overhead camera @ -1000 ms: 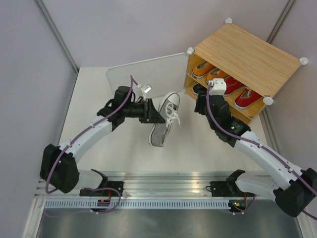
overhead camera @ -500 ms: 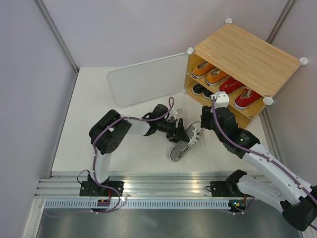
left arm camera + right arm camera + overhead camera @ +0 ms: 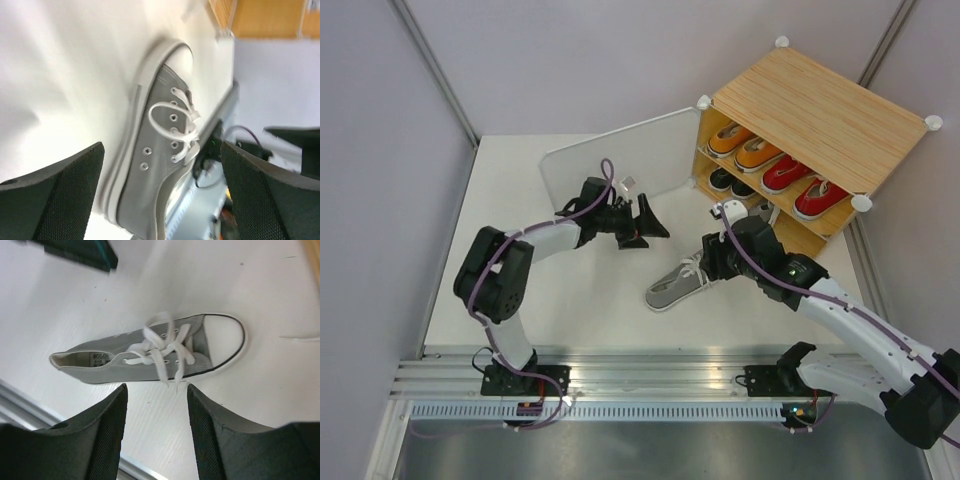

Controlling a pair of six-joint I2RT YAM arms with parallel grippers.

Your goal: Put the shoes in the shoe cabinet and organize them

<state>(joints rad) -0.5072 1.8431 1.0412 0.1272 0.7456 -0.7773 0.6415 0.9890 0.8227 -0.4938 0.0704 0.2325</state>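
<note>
Grey shoe [image 3: 675, 288] lies on the white table [image 3: 520, 210], in the open between the two arms and well short of the shoe cabinet [image 3: 820, 105]. Toe points toward the cabinet, heel toward the metal rail [image 3: 650, 372] at the near edge. White laces are loose on top. It sits upright on its sole.

Left gripper [image 3: 655, 222] hangs up-left of the shoe, apart from it. Its fingers [image 3: 60, 195] are spread wide and released, with nothing in them. Right gripper [image 3: 156, 392] hangs over the toe end. Its fingers [image 3: 105, 435] are parted and not clamped on the shoe, which shows beyond them in the right wrist view.

Cabinet door [image 3: 620, 160], a frosted white panel, is swung open to the left and stands behind the left gripper. The cabinet mouth is uncovered. The right arm's forearm lies across the table in front of the lower right part of the cabinet.

Cabinet contents:
- Upper shelf: two orange shoes [image 3: 742, 145] on the left, two red shoes [image 3: 800, 185] on the right, in a row.
- Lower level: two black shoes [image 3: 730, 183] at the left end. A grey shoe beside them is partly hidden by the right arm.
</note>
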